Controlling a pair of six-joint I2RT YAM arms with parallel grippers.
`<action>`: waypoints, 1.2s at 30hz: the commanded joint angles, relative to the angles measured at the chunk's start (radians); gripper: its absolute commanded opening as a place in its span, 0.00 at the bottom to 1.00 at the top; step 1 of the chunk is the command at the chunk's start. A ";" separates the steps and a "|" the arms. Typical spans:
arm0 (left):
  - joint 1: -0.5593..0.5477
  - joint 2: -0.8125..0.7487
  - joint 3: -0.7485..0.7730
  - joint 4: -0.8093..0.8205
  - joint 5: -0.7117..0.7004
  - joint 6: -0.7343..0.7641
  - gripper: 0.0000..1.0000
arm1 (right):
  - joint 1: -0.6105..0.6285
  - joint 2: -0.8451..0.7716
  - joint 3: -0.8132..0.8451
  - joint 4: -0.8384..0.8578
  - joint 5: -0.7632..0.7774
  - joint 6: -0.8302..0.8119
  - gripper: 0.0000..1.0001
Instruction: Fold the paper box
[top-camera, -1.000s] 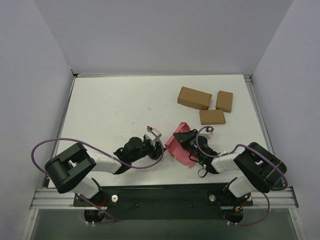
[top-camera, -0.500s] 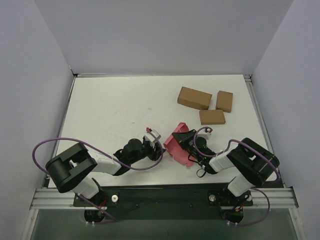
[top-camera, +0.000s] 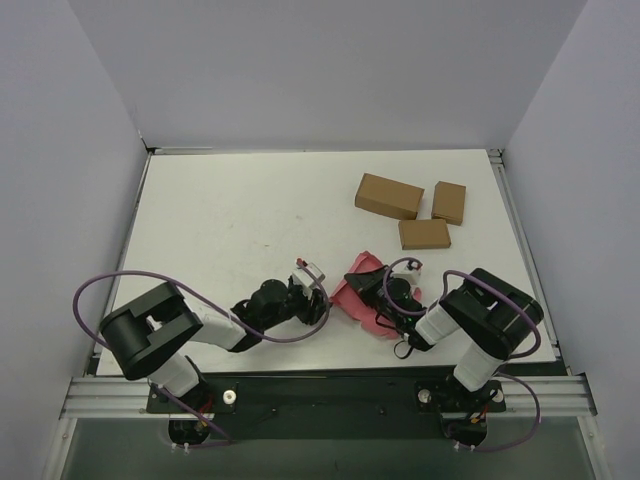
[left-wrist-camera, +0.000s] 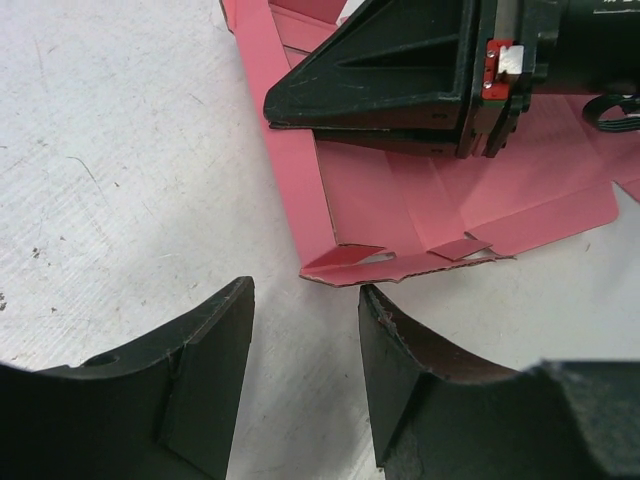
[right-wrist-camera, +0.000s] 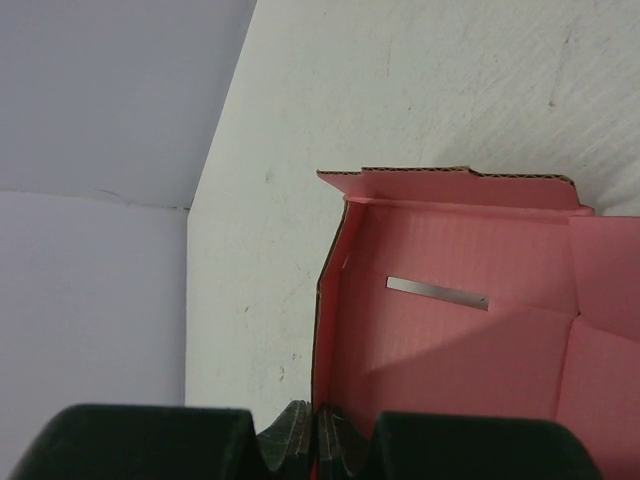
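I am pinching the paper box (top-camera: 360, 293) with my right claw (top-camera: 377, 289). Its two fingers are pressing together with only the thin pink card between them. From the right wrist, the claw (right-wrist-camera: 316, 440) is gripping the bottom of the box's (right-wrist-camera: 450, 340) raised left wall. The pink inside is spreading away up and to the right, and a narrow slit (right-wrist-camera: 437, 292) is showing in the panel ahead. The far flap is standing up with a notched top edge.

I am holding my left claw (top-camera: 320, 297) about half open, with nothing in it. It is hovering low over the white table (top-camera: 220, 220), just to the left of the box. From the left wrist, its fingers (left-wrist-camera: 215, 330) are spreading on either side of bare table, apart from the card. The box's (left-wrist-camera: 400, 200) notched corner, with two small tabs, is lying just beyond the fingertips and facing the gap. A long pink side strip is running away from that corner toward my right claw (left-wrist-camera: 272, 112), which is clamping the strip partway along.

The box is sitting partly opened near the front of the table, between my two claws. Three brown cardboard boxes (top-camera: 389, 196) are lying well apart from it at the far right.
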 joint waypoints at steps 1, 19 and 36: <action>0.014 -0.078 -0.003 0.054 0.004 -0.012 0.56 | 0.011 -0.029 0.042 0.198 -0.005 -0.053 0.00; 0.077 -0.097 -0.094 0.172 0.062 -0.041 0.61 | 0.027 -0.118 0.048 0.178 -0.009 -0.043 0.00; 0.029 -0.002 -0.048 0.224 0.070 -0.038 0.61 | 0.033 -0.100 0.042 0.261 -0.018 -0.042 0.00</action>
